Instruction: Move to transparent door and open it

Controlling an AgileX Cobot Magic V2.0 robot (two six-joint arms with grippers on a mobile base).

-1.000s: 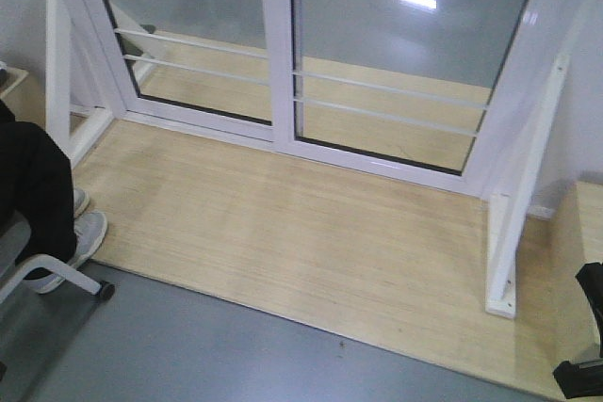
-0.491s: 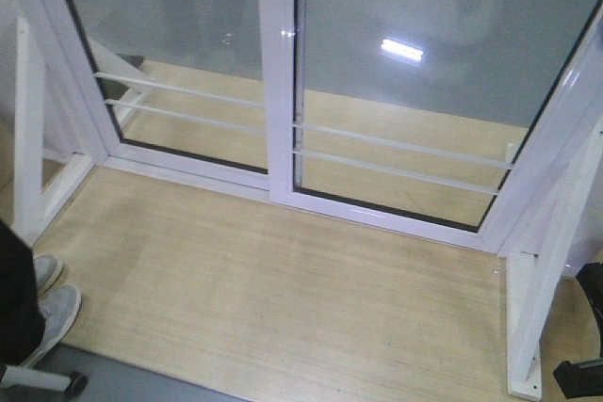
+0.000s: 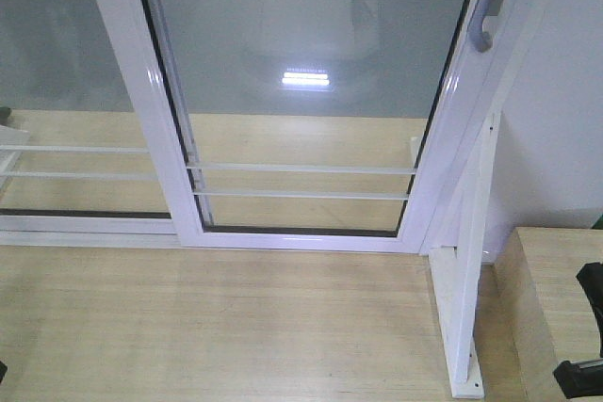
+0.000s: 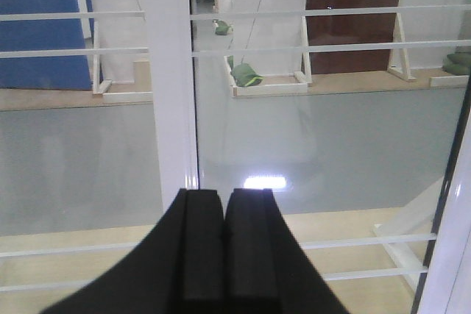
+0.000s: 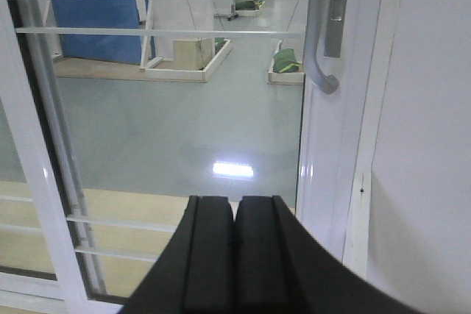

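The tall clear-glass sliding door in its white frame (image 3: 311, 129) runs off the front view's top edge, its curved grey pull handle (image 3: 482, 35) shows only its lower end (so too in the right wrist view), and the small green lumps (image 4: 245, 75) beyond the glass are too distant to identify.

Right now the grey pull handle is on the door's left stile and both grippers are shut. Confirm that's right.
Not quite. The grey pull handle is on the right stile of the transparent door, as the front-facing view shows. The left gripper and the right gripper are shut, as you said.
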